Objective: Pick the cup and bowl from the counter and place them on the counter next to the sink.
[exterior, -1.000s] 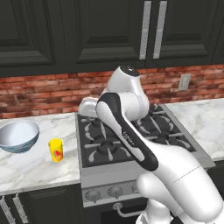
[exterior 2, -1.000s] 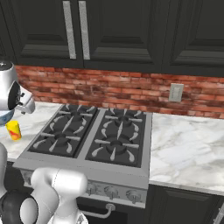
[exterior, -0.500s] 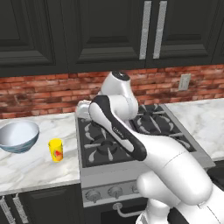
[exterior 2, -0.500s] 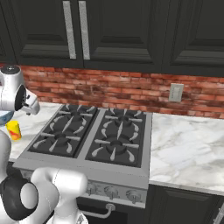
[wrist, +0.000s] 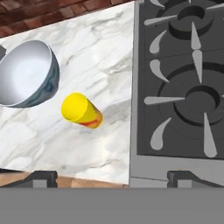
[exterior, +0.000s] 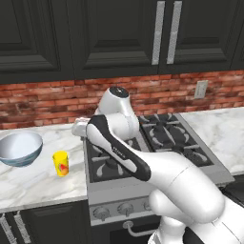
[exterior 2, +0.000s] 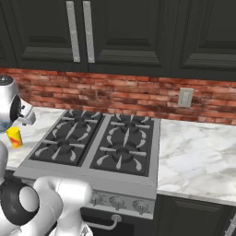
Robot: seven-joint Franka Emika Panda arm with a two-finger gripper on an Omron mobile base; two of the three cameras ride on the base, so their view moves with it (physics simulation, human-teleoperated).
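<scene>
Black cabinets and a red brick backsplash fill the upper half of both base views; below them runs the white marble counter (exterior: 33,178) with a black gas stove (exterior 2: 99,147) set into it.

Left base view: the bowl (exterior: 19,147) sits at the left edge of the frame on the counter, white inside, blue-grey outside. The cup (exterior: 60,163) stands upright just right of and below the bowl, apart from it and left of the stove's edge. The white arm rises from the lower right and reaches toward frame centre-left, its hand over the boundary between stove and counter.

Right base view: the cup (exterior 2: 14,137) appears at the far left edge, beside the arm's white housing.

Hand view: the bowl (wrist: 27,74) occupies the upper left, the cup (wrist: 81,110) lies just right of and below it — a narrow gap of marble separates them. Stove grates fill the right half. The fingers (wrist: 112,178) are spread wide at the bottom edge, one dark tip at lower left and one at lower right, holding nothing.
</scene>
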